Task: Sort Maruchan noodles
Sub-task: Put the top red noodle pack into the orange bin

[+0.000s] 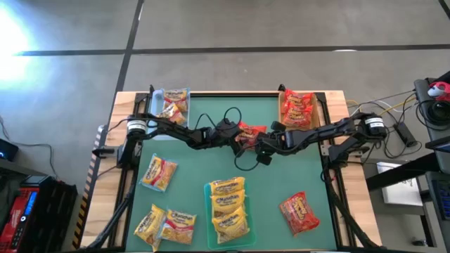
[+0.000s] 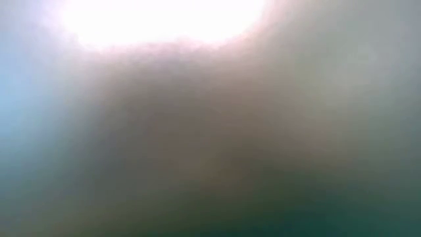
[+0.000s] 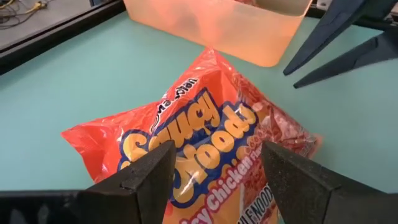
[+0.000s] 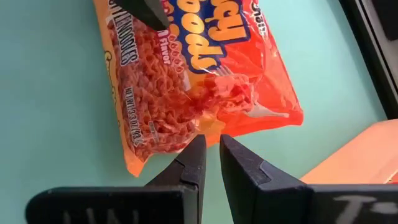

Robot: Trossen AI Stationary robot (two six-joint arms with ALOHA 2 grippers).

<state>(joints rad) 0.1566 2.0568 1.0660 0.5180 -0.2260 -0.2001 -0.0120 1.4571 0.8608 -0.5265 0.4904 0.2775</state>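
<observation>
Red Maruchan packet sits mid-mat, near the orange tray. Left gripper straddles it, jaws wide. Right gripper hovers by its edge, jaws nearly closed.

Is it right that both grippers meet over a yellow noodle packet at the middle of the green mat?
Not quite: the packet is red, not yellow, as the high view and both wrist views show. The left gripper and right gripper do meet over it mid-mat.

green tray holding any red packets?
No. The green tray holds only yellow packets; the red ones sit in the tan tray.
</observation>
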